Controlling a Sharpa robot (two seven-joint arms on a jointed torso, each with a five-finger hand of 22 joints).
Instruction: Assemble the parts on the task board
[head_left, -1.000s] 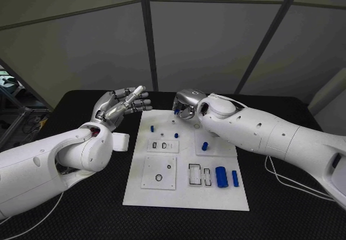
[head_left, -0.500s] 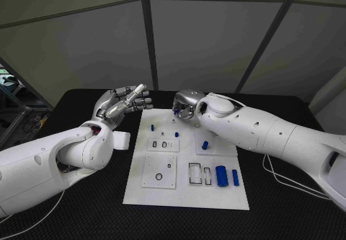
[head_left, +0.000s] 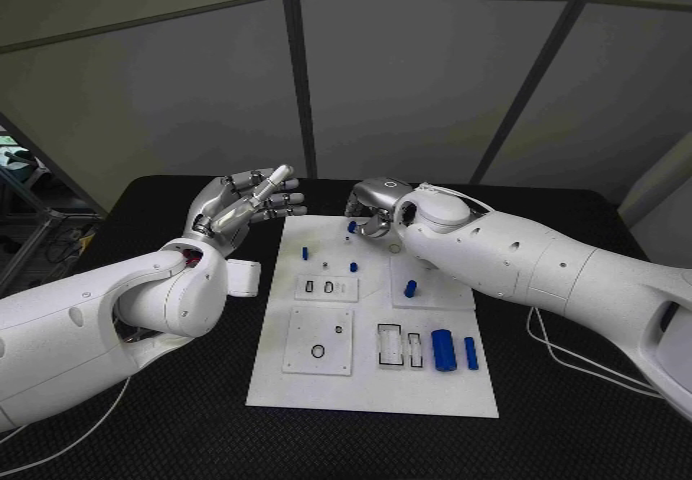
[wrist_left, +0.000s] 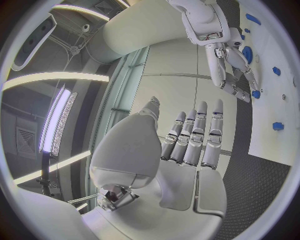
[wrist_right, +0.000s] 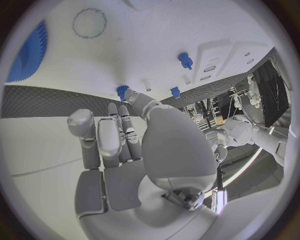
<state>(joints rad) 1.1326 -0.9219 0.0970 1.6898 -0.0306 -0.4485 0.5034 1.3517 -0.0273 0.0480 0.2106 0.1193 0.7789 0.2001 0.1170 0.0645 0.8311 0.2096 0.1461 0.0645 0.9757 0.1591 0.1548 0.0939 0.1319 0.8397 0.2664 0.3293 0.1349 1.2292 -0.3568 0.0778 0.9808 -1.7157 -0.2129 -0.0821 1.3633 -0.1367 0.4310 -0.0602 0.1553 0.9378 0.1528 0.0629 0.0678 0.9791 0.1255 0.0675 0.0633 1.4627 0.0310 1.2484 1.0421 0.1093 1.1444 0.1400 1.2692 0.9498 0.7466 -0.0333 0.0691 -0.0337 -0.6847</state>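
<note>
The white task board (head_left: 368, 385) lies mid-table. My right hand (head_left: 378, 210) hovers over its far edge, fingers curled down, releasing a small blue part (head_left: 351, 227) at the fingertips. The same part (wrist_right: 122, 90) stands on the board in the right wrist view and shows as a blue piece (wrist_left: 255, 93) in the left wrist view. My left hand (head_left: 248, 203) is raised left of the board's far corner, fingers spread and holding nothing. On the board are a blue peg (head_left: 304, 255), a short blue piece (head_left: 410, 291), a thick blue cylinder (head_left: 443, 352) and a slim blue bar (head_left: 470, 354).
Raised white plates with slots (head_left: 327, 290) and a ring (head_left: 317, 354) sit on the board's left half, and black-outlined recesses (head_left: 391, 347) lie near the cylinder. A blue gear (wrist_right: 28, 52) lies on the board. Cables (head_left: 570, 355) trail on the black table right of the board.
My right hand has come down slightly toward the board's far edge with the small blue part. The left hand has stayed raised, shifting only a little.
</note>
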